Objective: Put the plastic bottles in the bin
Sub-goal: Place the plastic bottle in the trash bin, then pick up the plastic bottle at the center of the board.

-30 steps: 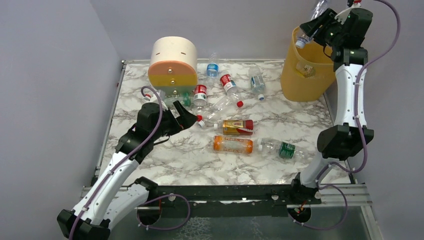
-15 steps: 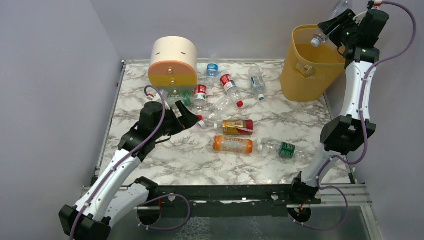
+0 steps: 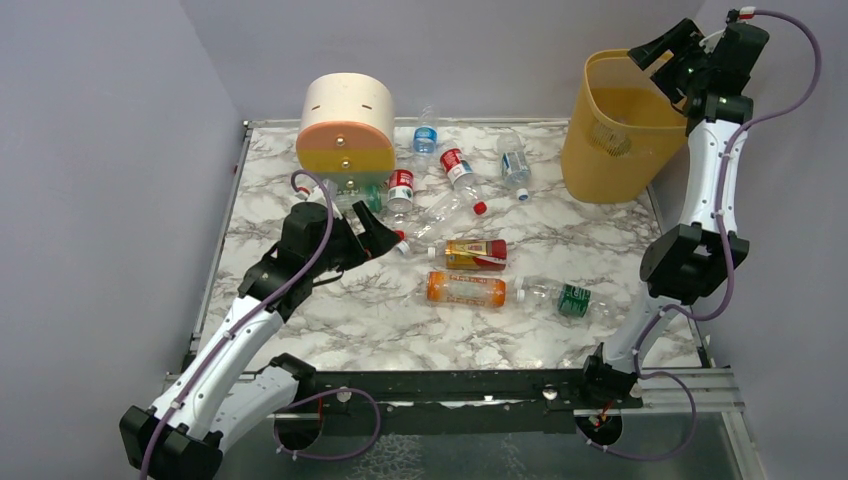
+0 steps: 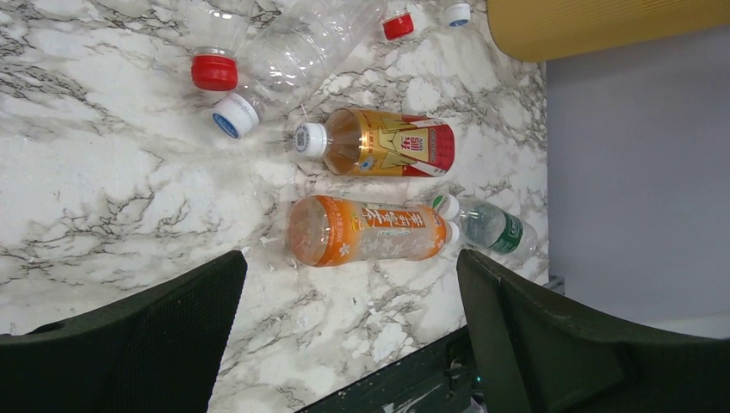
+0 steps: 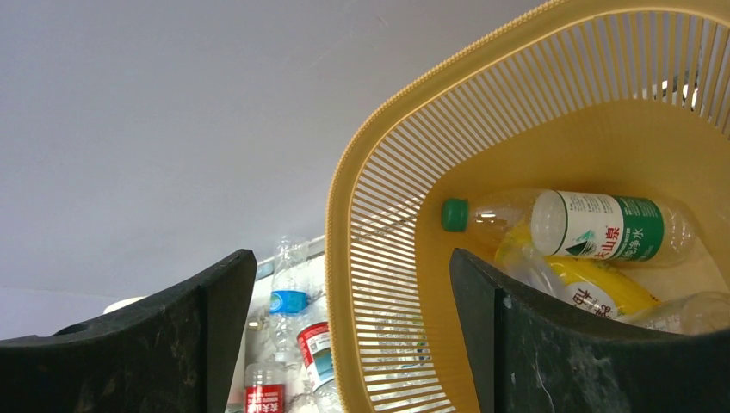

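Having opened the right gripper [image 3: 660, 45] above the far-right bin [image 3: 600, 150], dropped in one more of the plastic bottles [image 3: 465, 288], keeping the left gripper [image 3: 378, 232] wide open near those remaining.

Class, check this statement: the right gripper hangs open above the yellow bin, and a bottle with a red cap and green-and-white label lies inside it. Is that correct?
Wrong cap colour: the bottle in the bin has a green cap, not red, as the right wrist view shows. The rest stands.

Overhead view is covering the whole counter [image 3: 330, 310]; wrist views are sitting close: left over bottles [image 4: 366, 232], right above bin [image 5: 379, 258].
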`<state>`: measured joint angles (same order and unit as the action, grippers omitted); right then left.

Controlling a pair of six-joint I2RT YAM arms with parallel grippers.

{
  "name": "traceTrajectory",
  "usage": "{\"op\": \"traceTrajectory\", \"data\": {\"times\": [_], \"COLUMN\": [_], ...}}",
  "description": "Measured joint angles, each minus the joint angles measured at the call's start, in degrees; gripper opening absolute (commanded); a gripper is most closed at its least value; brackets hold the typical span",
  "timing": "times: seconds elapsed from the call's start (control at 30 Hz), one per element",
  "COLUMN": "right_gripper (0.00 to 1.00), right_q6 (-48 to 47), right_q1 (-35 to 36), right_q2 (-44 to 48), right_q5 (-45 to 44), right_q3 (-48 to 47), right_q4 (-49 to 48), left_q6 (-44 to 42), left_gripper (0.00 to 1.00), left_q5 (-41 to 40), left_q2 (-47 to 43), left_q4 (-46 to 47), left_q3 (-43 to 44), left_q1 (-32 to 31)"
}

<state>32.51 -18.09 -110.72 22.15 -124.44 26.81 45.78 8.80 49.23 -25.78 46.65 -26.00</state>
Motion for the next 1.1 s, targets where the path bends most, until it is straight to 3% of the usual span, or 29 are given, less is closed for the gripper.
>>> {"op": "traceTrajectory", "data": {"times": [0.17, 0.43, 0.8, 1.1], "right_gripper": [0.86, 0.88, 0.88, 0.88], "right_q6": [0.1, -0.7, -8.3, -13.3], "right_q1": [0.0, 3.9, 28.2, 51.3], "right_q2": [0.4, 9.4, 26.1, 29.0], "right_q5": [0.3, 1.7, 0.7, -5.4], "right_q3": [0.8, 12.1, 32.5, 53.7], "right_q4": [-0.2, -0.3, -0.6, -0.1], "left_q6": [0.0, 0.0, 0.0, 0.0], "left_gripper": [0.99, 0.99, 0.99, 0.99], "left_q5": [0.0, 0.6, 1.7, 2.6], "left_q2": [0.4, 1.5, 0.5, -2.7], "left_q4": [0.1, 1.7, 2.7, 2.8], "left_q3": [0.0, -1.6, -6.2, -8.2], "left_q1": [0.0, 0.0, 0.0, 0.0]}}
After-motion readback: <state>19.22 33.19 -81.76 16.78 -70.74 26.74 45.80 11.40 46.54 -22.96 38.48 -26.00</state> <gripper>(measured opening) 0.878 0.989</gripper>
